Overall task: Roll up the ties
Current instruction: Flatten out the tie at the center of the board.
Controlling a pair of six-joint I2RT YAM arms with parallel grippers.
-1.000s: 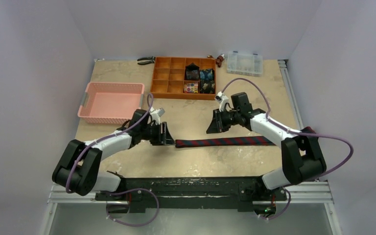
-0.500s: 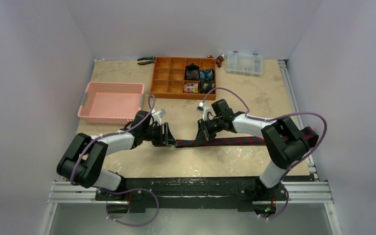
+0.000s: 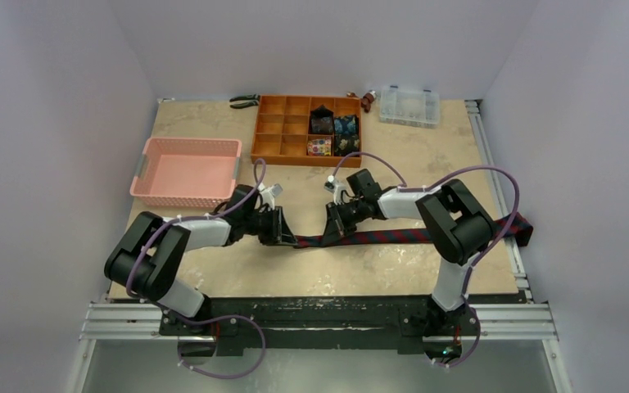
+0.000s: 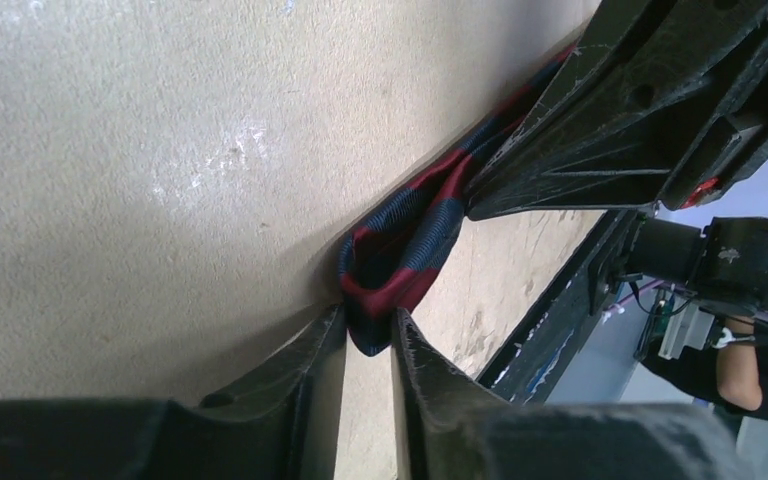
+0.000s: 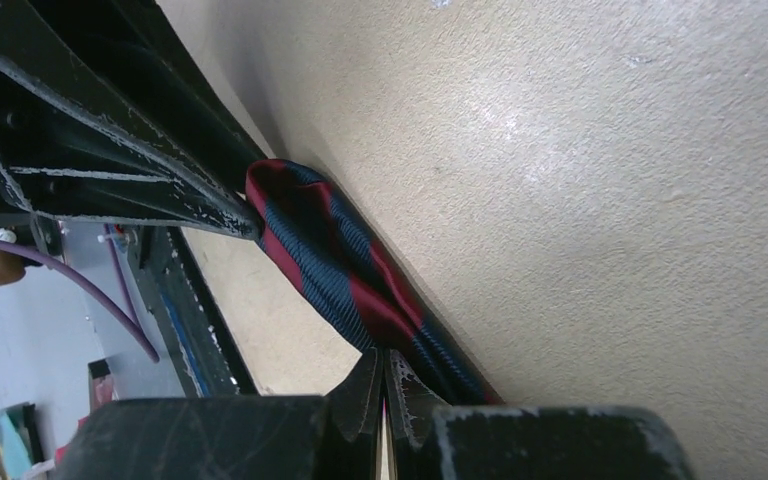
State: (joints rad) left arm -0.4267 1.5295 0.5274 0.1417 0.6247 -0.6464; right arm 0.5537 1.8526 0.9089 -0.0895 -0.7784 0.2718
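The striped tie (image 3: 401, 236), navy with red diagonal bands, lies flat on the table (image 3: 426, 164) on the near side of the orange divided tray (image 3: 272, 124). It runs crosswise from a point in line with the tray's middle out past the tray's right end to the table's right edge. Its left end is doubled back into a small loop. The left gripper (image 3: 285, 235) meets that loop from the side of the tray's left half. In the left wrist view its fingers stand a narrow gap apart, and the fold sits wedged between the tips, touching both. The right gripper (image 3: 333, 229), nearer than the tray's right half, has its fingertips brought fully together on the tie's edge just beside the loop; the fabric runs into the line where the tips meet. The two grippers are near each other with the loop between them. Inside the tray, rolled ties (image 3: 321, 121) fill compartments in its right part: a black one and a blue one farther back, a multicoloured one and a dark one in the near row. A pink basket (image 3: 184, 170) stands left of the tray and slightly nearer. Pliers (image 3: 244, 101) lie just off the tray's far left corner. A clear plastic box (image 3: 409, 105) sits off the far right corner, with a small red item (image 3: 368, 100), too small to identify, between it and the tray.
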